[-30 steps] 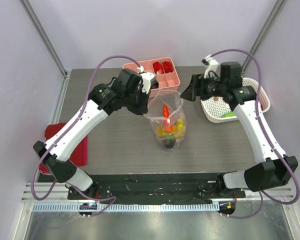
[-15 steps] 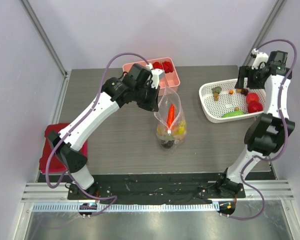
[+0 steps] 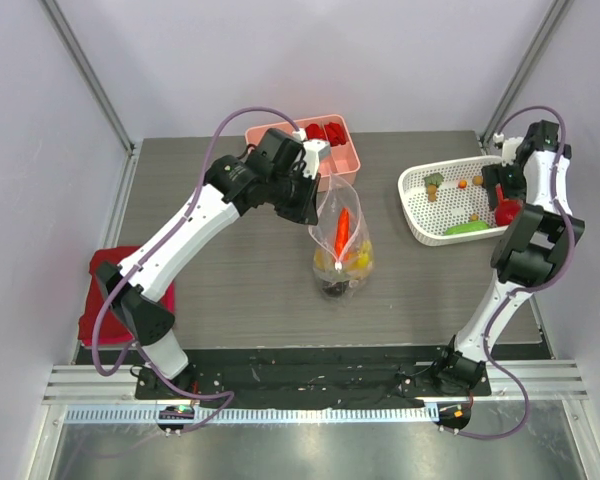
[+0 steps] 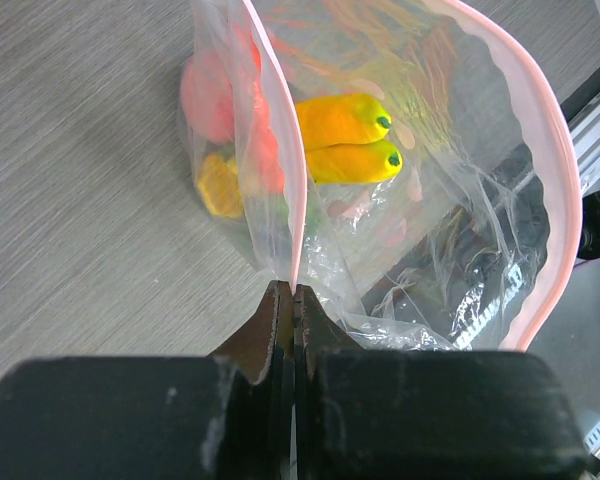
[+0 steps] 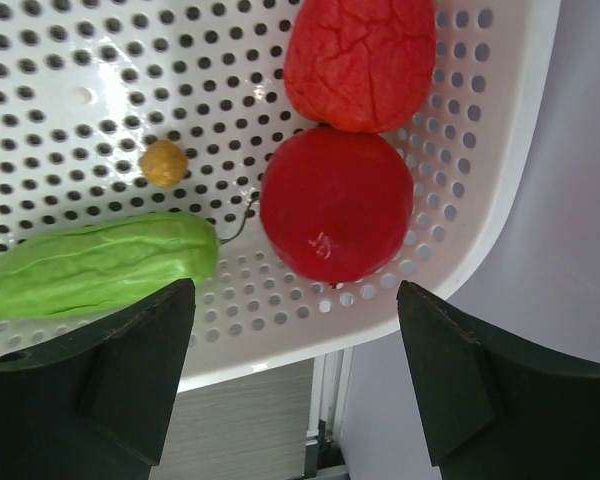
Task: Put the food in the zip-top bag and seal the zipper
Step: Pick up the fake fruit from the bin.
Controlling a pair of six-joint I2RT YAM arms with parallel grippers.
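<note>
The clear zip-top bag (image 3: 341, 245) stands mid-table with an orange carrot (image 3: 342, 228) and yellow pieces (image 4: 345, 140) of food inside. My left gripper (image 3: 317, 197) (image 4: 294, 290) is shut on the bag's pink zipper (image 4: 292, 190) at one end, holding the mouth up and open. My right gripper (image 3: 502, 192) (image 5: 295, 290) hangs open over the white basket (image 3: 412, 208), nothing between its fingers. Just ahead of it lie a smooth red round fruit (image 5: 337, 203), a wrinkled red one (image 5: 360, 60), a green vegetable (image 5: 90, 265) and a small orange ball (image 5: 164, 163).
A pink compartment tray (image 3: 351, 157) with red items sits behind the bag, close to the left gripper. A red object (image 3: 105, 272) lies at the table's left edge. The basket's rim (image 5: 500, 200) is near the table's right edge and side wall.
My right arm has swung from the bag's mouth out to the basket at the right and its jaws have opened wider. The left gripper has shifted right, and the bag's mouth looks narrower.
</note>
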